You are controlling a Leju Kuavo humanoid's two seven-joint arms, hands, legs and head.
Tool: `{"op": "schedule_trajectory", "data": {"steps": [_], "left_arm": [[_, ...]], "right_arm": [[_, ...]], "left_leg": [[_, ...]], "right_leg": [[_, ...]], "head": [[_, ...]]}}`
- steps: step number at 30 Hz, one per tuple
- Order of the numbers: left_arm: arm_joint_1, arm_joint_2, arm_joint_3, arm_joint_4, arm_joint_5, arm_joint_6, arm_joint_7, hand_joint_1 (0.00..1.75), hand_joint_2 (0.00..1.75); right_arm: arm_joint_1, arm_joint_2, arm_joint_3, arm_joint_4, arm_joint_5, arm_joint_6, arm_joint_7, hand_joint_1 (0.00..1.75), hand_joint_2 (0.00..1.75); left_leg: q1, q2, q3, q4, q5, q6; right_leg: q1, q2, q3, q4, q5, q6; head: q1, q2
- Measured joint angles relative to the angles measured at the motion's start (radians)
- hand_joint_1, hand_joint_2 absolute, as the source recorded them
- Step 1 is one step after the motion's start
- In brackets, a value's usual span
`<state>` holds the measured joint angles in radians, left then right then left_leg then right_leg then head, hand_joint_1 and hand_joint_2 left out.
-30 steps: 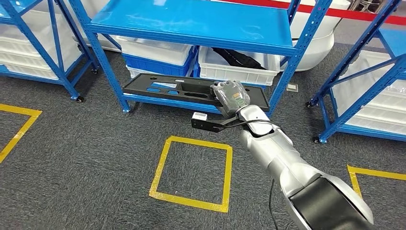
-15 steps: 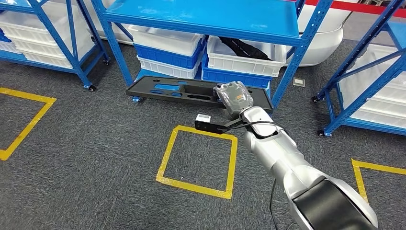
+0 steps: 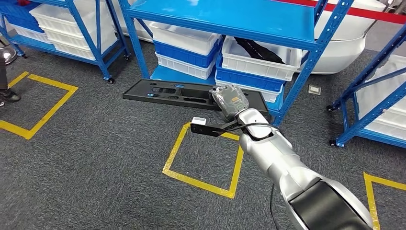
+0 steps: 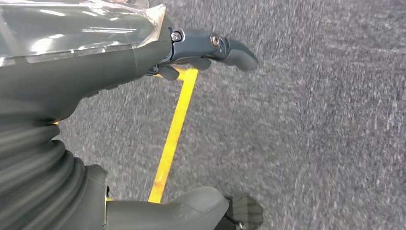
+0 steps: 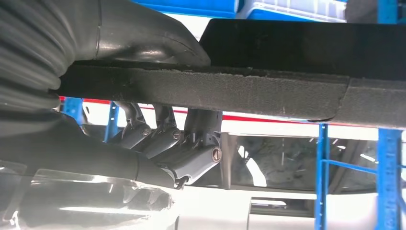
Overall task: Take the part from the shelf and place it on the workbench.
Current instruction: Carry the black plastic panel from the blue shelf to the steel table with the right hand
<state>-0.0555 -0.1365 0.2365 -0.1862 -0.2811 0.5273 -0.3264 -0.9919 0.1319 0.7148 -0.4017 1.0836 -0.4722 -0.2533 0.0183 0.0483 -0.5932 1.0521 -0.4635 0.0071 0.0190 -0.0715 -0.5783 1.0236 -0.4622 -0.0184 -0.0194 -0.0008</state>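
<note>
On the far left I see a blue rack (image 3: 98, 36) stacked with white bins (image 3: 72, 26), and a yellow floor square (image 3: 36, 103) before it. My left robot hand (image 4: 210, 48) hangs over the carpet (image 3: 95, 158) holding nothing, its fingers (image 4: 234, 50) slightly curled. Moving right, the long black part (image 3: 167, 92) is carried level in front of the middle shelf (image 3: 225, 19), off its boards. My right robot hand (image 3: 230, 99) grasps the part at its right end, thumb on one face and fingers (image 5: 191, 155) on the other. I judge the carry is the step in hand, and no table is in sight. I'd keep the wrist level, since the long left end could swing into the shelf posts, and turn slowly.
</note>
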Motion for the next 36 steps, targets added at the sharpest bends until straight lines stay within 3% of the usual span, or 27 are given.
{"op": "schedule_trajectory", "data": {"steps": [1, 3, 5, 7, 8, 9, 10, 11, 12, 13, 15, 16, 18, 19, 21, 23, 24, 25, 28, 30, 33, 34, 36], "left_arm": [[0.000, 0.000, 0.000, 0.000, 0.000, 0.000, 0.000, 0.00, 1.75], [0.001, 0.000, 0.000, 0.000, 0.000, 0.002, 0.001, 0.00, 1.75], [0.000, -0.001, 0.000, 0.000, 0.000, 0.002, 0.002, 0.00, 1.75], [-0.001, -0.003, 0.000, 0.000, 0.000, 0.003, 0.002, 0.00, 1.75], [0.000, -0.004, 0.000, 0.000, 0.000, 0.003, 0.002, 0.00, 1.75], [0.001, -0.004, 0.001, 0.000, 0.000, 0.004, 0.002, 0.00, 1.75], [0.002, -0.005, 0.001, 0.000, 0.000, 0.004, 0.003, 0.00, 1.75], [0.003, -0.005, 0.001, 0.000, 0.001, 0.005, 0.003, 0.00, 1.75], [0.003, -0.004, 0.001, 0.000, 0.001, 0.005, 0.003, 0.00, 1.75], [0.002, -0.004, 0.001, 0.000, 0.001, 0.005, 0.003, 0.00, 1.75], [0.002, -0.004, 0.002, 0.000, 0.001, 0.005, 0.003, 0.00, 1.75], [0.003, -0.004, 0.002, 0.000, 0.001, 0.005, 0.004, 0.00, 1.75], [0.007, -0.003, 0.002, 0.000, 0.001, 0.006, 0.006, 0.00, 1.75], [0.007, -0.002, 0.003, 0.000, 0.003, 0.006, 0.008, 0.00, 1.75], [0.006, -0.001, 0.007, 0.000, 0.007, 0.008, 0.010, 0.00, 1.75], [0.005, -0.001, 0.010, 0.000, 0.009, 0.010, 0.011, 0.00, 1.75], [0.006, -0.001, 0.011, 0.000, 0.009, 0.011, 0.012, 0.00, 1.75], [0.006, 0.000, 0.011, 0.000, 0.009, 0.012, 0.012, 0.00, 1.75], [0.004, -0.003, 0.012, 0.000, 0.010, 0.014, 0.012, 0.00, 1.75], [0.002, -0.007, 0.012, 0.000, 0.010, 0.014, 0.012, 0.00, 1.75], [0.003, -0.007, 0.012, 0.000, 0.010, 0.017, 0.013, 0.00, 1.75], [0.004, -0.006, 0.013, 0.000, 0.010, 0.019, 0.013, 0.00, 1.75], [0.004, -0.005, 0.014, 0.000, 0.010, 0.023, 0.013, 0.00, 1.75]], "right_arm": [[0.000, 0.001, 0.000, -0.001, 0.000, 0.000, 0.000, 1.50, 1.75], [-0.001, 0.003, 0.001, -0.002, 0.001, 0.001, 0.001, 1.50, 1.75], [-0.001, 0.001, 0.001, -0.003, 0.003, 0.003, 0.002, 1.50, 1.75], [0.002, -0.002, 0.002, -0.002, 0.005, 0.006, 0.002, 1.50, 1.75], [0.004, -0.003, 0.003, -0.002, 0.006, 0.008, 0.002, 1.50, 1.75], [0.006, -0.004, 0.004, -0.002, 0.008, 0.011, 0.002, 1.50, 1.75], [0.007, -0.004, 0.005, -0.002, 0.008, 0.013, 0.003, 1.50, 1.75], [0.007, -0.003, 0.006, -0.002, 0.009, 0.015, 0.003, 1.50, 1.75], [0.006, -0.003, 0.007, -0.002, 0.009, 0.017, 0.004, 1.50, 1.75], [0.004, -0.002, 0.007, -0.002, 0.009, 0.018, 0.004, 1.50, 1.75], [0.002, 0.000, 0.009, -0.002, 0.009, 0.020, 0.006, 1.50, 1.75], [0.002, 0.002, 0.010, -0.002, 0.010, 0.021, 0.006, 1.50, 1.75], [0.001, 0.008, 0.011, -0.002, 0.011, 0.023, 0.007, 1.50, 1.75], [0.000, 0.013, 0.011, -0.002, 0.012, 0.024, 0.008, 1.50, 1.75], [-0.003, 0.022, 0.011, -0.002, 0.014, 0.026, 0.008, 1.50, 1.75], [-0.003, 0.028, 0.013, -0.002, 0.016, 0.029, 0.008, 1.50, 1.75], [-0.002, 0.030, 0.014, -0.002, 0.017, 0.030, 0.008, 1.50, 1.75], [-0.002, 0.032, 0.015, -0.002, 0.018, 0.031, 0.008, 1.50, 1.75], [-0.007, 0.036, 0.016, -0.002, 0.017, 0.033, 0.008, 1.50, 1.75], [-0.012, 0.039, 0.017, -0.002, 0.018, 0.033, 0.007, 1.50, 1.75], [-0.013, 0.044, 0.018, -0.003, 0.018, 0.034, 0.008, 1.50, 1.75], [-0.014, 0.045, 0.018, -0.003, 0.018, 0.034, 0.008, 1.50, 1.75], [-0.014, 0.045, 0.019, -0.003, 0.019, 0.034, 0.009, 1.50, 1.75]], "left_leg": [[0.000, -0.006, -0.002, -0.008, 0.006, 0.007], [0.006, -0.018, -0.001, -0.027, 0.020, 0.018], [0.012, -0.030, -0.004, -0.040, 0.034, 0.025], [0.015, -0.048, -0.014, -0.041, 0.043, 0.024], [0.018, -0.057, -0.019, -0.041, 0.046, 0.021], [0.021, -0.067, -0.024, -0.040, 0.050, 0.016], [0.026, -0.076, -0.027, -0.040, 0.053, 0.011], [0.031, -0.086, -0.029, -0.039, 0.056, 0.005], [0.035, -0.094, -0.032, -0.039, 0.059, -0.003], [0.037, -0.102, -0.035, -0.038, 0.063, -0.012], [0.038, -0.116, -0.042, -0.045, 0.073, -0.031], [0.040, -0.123, -0.043, -0.052, 0.080, -0.041], [0.044, -0.114, -0.048, -0.055, 0.081, -0.050], [0.043, -0.098, -0.061, -0.027, 0.063, -0.050], [0.040, -0.066, -0.117, 0.098, -0.006, -0.046], [0.039, -0.061, -0.170, 0.225, -0.058, -0.047], [0.040, -0.058, -0.174, 0.243, -0.059, -0.048], [0.041, -0.053, -0.157, 0.219, -0.042, -0.050], [0.046, -0.014, -0.052, 0.041, 0.022, -0.061], [0.041, -0.012, -0.037, 0.004, 0.026, -0.049], [0.025, -0.038, -0.048, 0.004, 0.036, -0.015], [0.022, -0.046, -0.050, 0.002, 0.040, -0.005], [0.021, -0.060, -0.054, -0.001, 0.047, 0.008]], "right_leg": [[0.002, -0.005, 0.001, -0.001, 0.002, 0.005], [0.000, 0.010, -0.010, 0.012, -0.008, 0.015], [-0.008, 0.046, -0.047, 0.091, -0.053, 0.018], [-0.019, 0.063, -0.100, 0.221, -0.107, 0.020], [-0.025, 0.065, -0.117, 0.263, -0.121, 0.026], [-0.032, 0.066, -0.116, 0.269, -0.119, 0.036], [-0.039, 0.067, -0.096, 0.236, -0.103, 0.050], [-0.047, 0.073, -0.059, 0.167, -0.075, 0.065], [-0.055, 0.090, -0.020, 0.091, -0.052, 0.078], [-0.056, 0.107, 0.011, 0.031, -0.034, 0.084], [-0.050, 0.128, 0.034, -0.017, -0.024, 0.079], [-0.043, 0.123, 0.034, -0.018, -0.020, 0.071], [-0.048, 0.108, 0.039, -0.033, -0.005, 0.049], [-0.051, 0.100, 0.041, -0.042, 0.002, 0.036], [-0.048, 0.081, 0.042, -0.051, 0.010, 0.018], [-0.042, 0.060, 0.040, -0.051, 0.011, 0.014], [-0.041, 0.049, 0.040, -0.050, 0.011, 0.015], [-0.042, 0.038, 0.039, -0.048, 0.010, 0.016], [-0.041, 0.014, 0.030, -0.023, -0.003, 0.035], [-0.030, 0.004, 0.022, -0.010, -0.010, 0.050], [-0.033, -0.003, 0.017, -0.007, -0.013, 0.065], [-0.036, 0.007, 0.006, 0.017, -0.029, 0.066], [-0.040, 0.042, -0.045, 0.127, -0.085, 0.060]], "head": [[0.000, 0.000], [-0.001, 0.000], [0.000, 0.000], [0.002, 0.000], [0.002, 0.000], [0.002, 0.000], [0.002, 0.000], [0.002, 0.000], [0.003, 0.000], [0.003, 0.000], [0.003, 0.000], [0.002, 0.000], [-0.006, 0.000], [-0.010, 0.000], [-0.017, 0.000], [-0.021, 0.000], [-0.021, 0.000], [-0.021, 0.000], [-0.023, 0.000], [-0.017, 0.000], [-0.004, 0.000], [-0.004, 0.000], [-0.002, 0.000]]}}
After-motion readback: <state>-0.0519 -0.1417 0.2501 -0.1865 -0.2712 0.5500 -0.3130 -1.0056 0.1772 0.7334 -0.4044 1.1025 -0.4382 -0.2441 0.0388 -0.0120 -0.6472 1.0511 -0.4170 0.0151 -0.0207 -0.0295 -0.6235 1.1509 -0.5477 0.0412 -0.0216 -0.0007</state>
